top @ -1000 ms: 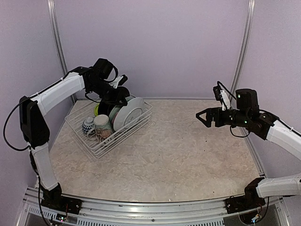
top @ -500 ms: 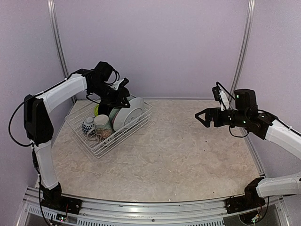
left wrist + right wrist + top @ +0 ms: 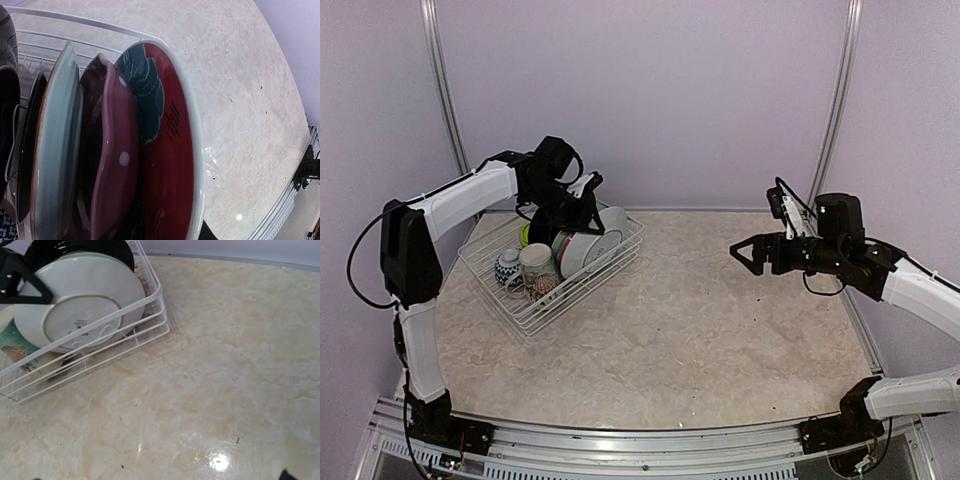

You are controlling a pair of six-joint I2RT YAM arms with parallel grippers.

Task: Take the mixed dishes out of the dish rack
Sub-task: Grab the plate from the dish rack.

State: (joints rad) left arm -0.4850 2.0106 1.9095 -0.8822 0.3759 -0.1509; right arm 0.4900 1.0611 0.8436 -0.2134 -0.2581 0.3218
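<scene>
Top external view: a beige marbled tabletop [image 3: 720, 340] inside lilac walls [image 3: 660, 90], a metal upright [image 3: 442, 100] in each far corner, an aluminium rail [image 3: 640, 438] along the near edge. The dish rack [image 3: 590, 285] sits at the tabletop's far left, holding plates [image 3: 588, 245] on edge, a mug [image 3: 536, 262] and a blue-white bowl [image 3: 508, 266]. The left gripper [image 3: 582, 205] hangs over the plates; its jaws are slightly apart. Its wrist view shows the red floral plate [image 3: 170, 165] beside the pink dotted plate [image 3: 112, 165]. The right gripper [image 3: 740, 256] hovers spread wide over the tabletop, well apart from the rack.
</scene>
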